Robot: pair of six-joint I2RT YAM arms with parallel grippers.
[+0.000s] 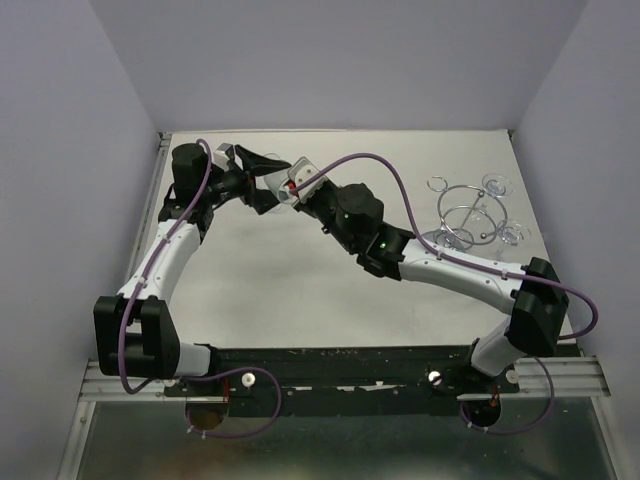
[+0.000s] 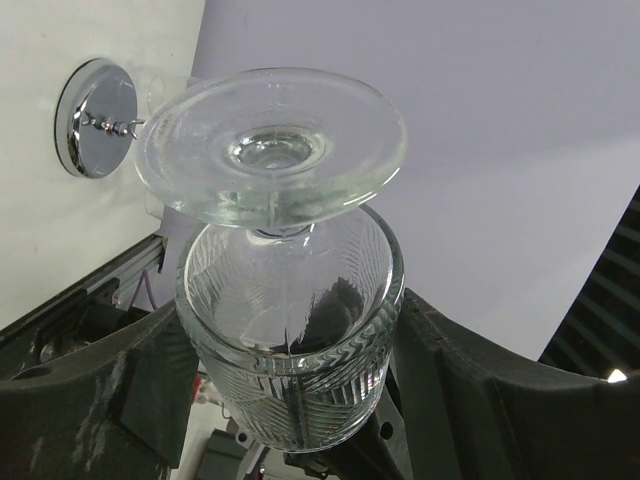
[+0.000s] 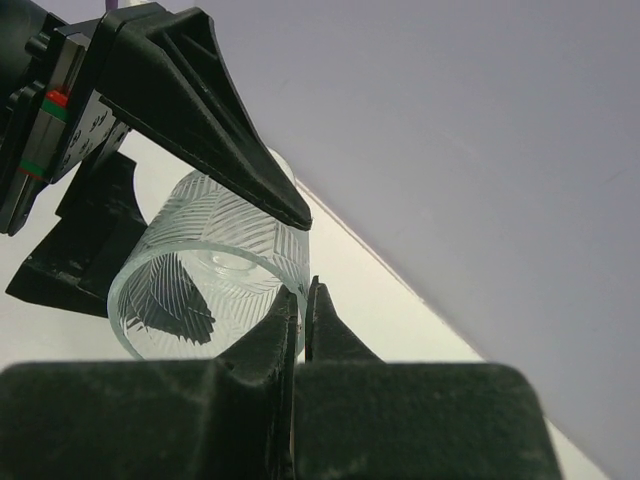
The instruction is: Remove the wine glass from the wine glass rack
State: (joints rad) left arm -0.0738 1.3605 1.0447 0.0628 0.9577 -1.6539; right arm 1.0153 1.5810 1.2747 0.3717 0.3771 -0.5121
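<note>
Bright, even light — soft shadows, little glare, mostly sharp.

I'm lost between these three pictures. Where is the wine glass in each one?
Top external: the wine glass is upper left of centre, where the two arms meet.
Left wrist: it fills the centre, foot towards the camera.
Right wrist: it is lower left, open rim towards the camera.
Shared landmark: the left gripper, clamped on its bowl in all three.
</note>
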